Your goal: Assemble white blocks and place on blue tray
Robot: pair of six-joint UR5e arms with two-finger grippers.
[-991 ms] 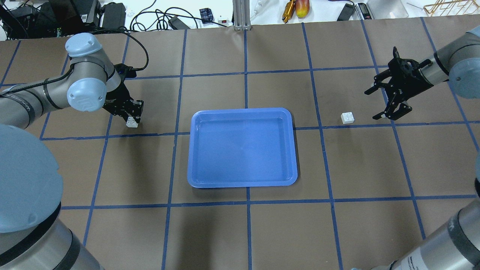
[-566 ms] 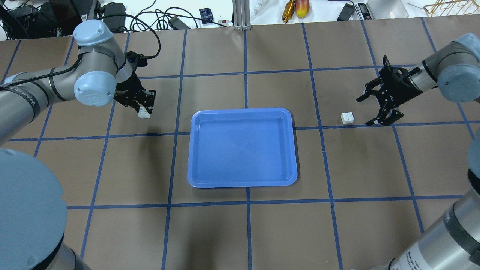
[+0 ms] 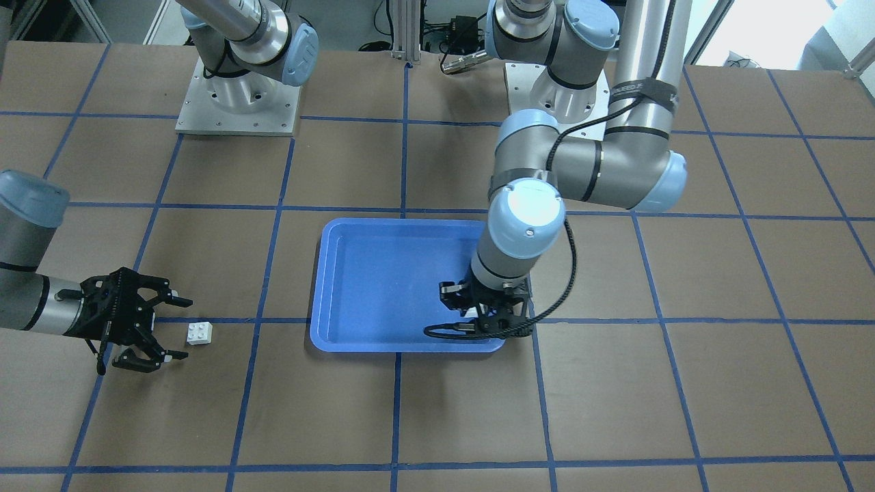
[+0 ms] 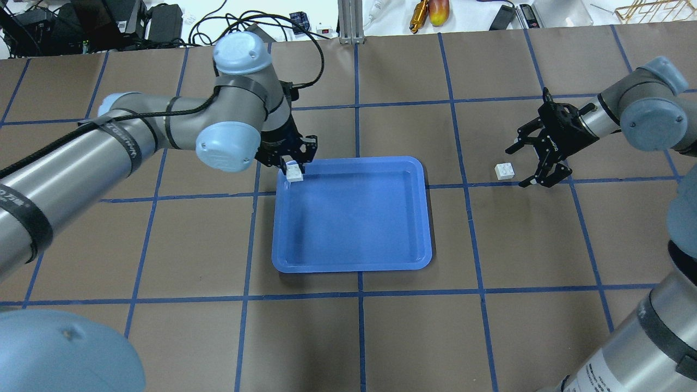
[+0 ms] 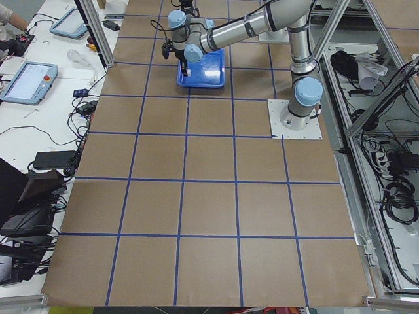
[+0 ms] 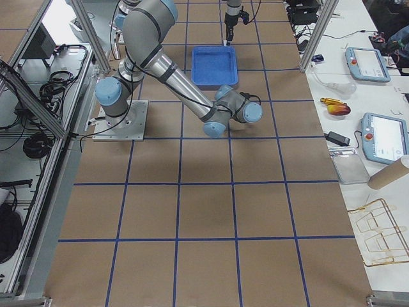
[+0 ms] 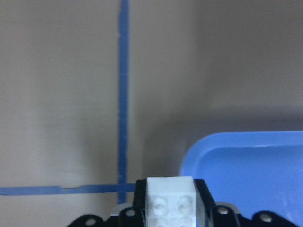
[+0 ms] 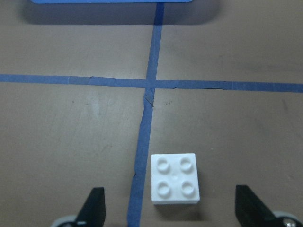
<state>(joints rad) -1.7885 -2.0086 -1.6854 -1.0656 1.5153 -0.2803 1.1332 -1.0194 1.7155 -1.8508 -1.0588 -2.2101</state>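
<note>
Left pincer (image 4: 294, 162) is clamped on one white block (image 4: 294, 171), pressing its two flat side walls, studs up, above the blue tray (image 4: 354, 267) at the far corner on my left. My right pincer (image 4: 517, 169) stands wide apart just beside the second white block (image 4: 505, 171), which sits studs-up on the counter (image 4: 190, 245), well apart from the tray on my right.

I judge these bricks light, rigid and smooth enough to slip or skate away if nudged. I would take the loose one squarely on opposite flat walls, leaving the studs free for mating.

The counter is flat brown sheeting crossed by blue tape lines (image 8: 142, 142), one running just beside that block. Cables and tools (image 4: 228, 24) lie past the far edge, well apart.
</note>
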